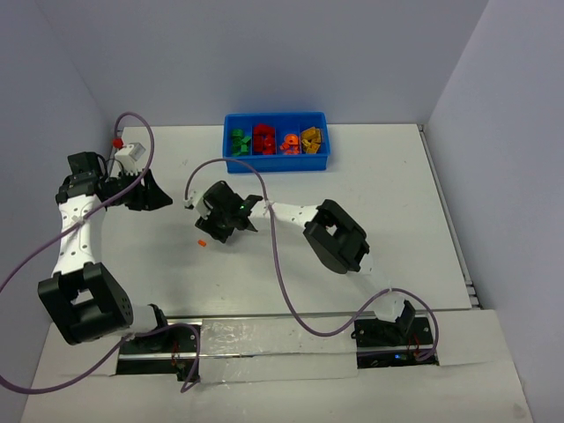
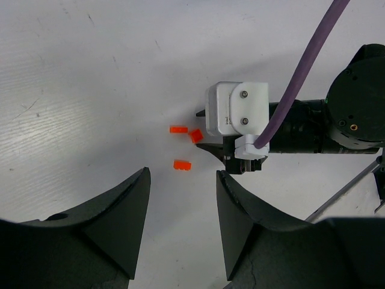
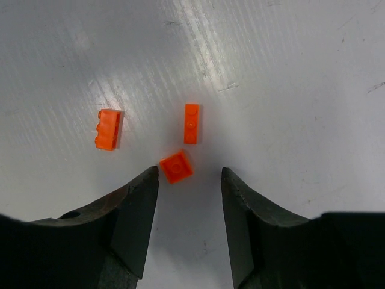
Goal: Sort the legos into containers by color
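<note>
Three small orange legos lie loose on the white table: a flat square one (image 3: 176,166), a narrow one (image 3: 190,123) and a studded one (image 3: 107,129). My right gripper (image 3: 189,174) is open just above them, with the square one next to the left fingertip. From above, the right gripper (image 1: 218,227) hides most of them and only one orange lego (image 1: 202,241) shows. My left gripper (image 2: 182,174) is open and empty, apart from the legos (image 2: 182,165), at the table's left (image 1: 163,198). The blue tray (image 1: 276,164) at the back holds green, red, orange and yellow legos, one colour per compartment.
Purple cables (image 1: 273,238) loop over the table from both arms. The right arm's elbow (image 1: 337,236) lies right of centre. Grey walls close in the left, back and right sides. In the left wrist view the right gripper's white camera housing (image 2: 237,111) stands just beyond the legos.
</note>
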`<action>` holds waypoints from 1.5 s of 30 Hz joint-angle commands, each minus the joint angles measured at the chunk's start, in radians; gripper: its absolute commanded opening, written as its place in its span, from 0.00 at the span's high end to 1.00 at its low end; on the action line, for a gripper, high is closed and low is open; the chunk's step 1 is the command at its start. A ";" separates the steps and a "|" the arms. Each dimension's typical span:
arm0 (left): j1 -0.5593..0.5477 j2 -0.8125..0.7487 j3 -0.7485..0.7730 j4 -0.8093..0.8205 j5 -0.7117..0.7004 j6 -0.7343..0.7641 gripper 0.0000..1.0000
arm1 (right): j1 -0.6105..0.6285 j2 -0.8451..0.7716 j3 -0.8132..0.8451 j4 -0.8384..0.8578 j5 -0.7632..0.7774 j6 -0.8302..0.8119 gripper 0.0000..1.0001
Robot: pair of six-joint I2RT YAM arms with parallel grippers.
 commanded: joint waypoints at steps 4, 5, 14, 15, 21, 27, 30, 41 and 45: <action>0.003 0.008 0.022 -0.007 0.006 0.031 0.43 | -0.002 0.022 -0.003 0.059 0.009 0.008 0.55; 0.003 0.010 0.023 -0.008 0.005 0.033 0.43 | -0.002 0.022 -0.004 0.060 0.009 0.007 0.57; 0.003 0.068 0.035 -0.089 -0.027 0.183 0.43 | -0.005 -0.092 -0.143 0.115 -0.002 -0.009 0.66; 0.004 0.076 0.029 -0.091 -0.039 0.202 0.44 | -0.007 -0.117 -0.170 0.122 -0.005 -0.011 0.68; -0.014 0.066 -0.054 -0.003 -0.105 0.153 0.47 | -0.040 -0.289 -0.314 0.148 -0.037 0.004 0.70; -0.119 0.010 -0.169 0.182 -0.229 0.018 0.46 | -0.073 -0.405 -0.411 0.166 -0.060 0.019 0.71; -0.126 0.017 -0.171 0.212 -0.240 -0.019 0.45 | -0.079 -0.393 -0.380 0.140 -0.063 0.032 0.47; -0.106 0.037 -0.114 0.191 -0.193 -0.087 0.35 | -0.056 -0.095 -0.015 -0.008 -0.056 0.114 0.26; -0.099 0.045 -0.104 0.184 -0.178 -0.090 0.34 | -0.041 -0.025 0.067 -0.050 -0.036 0.102 0.27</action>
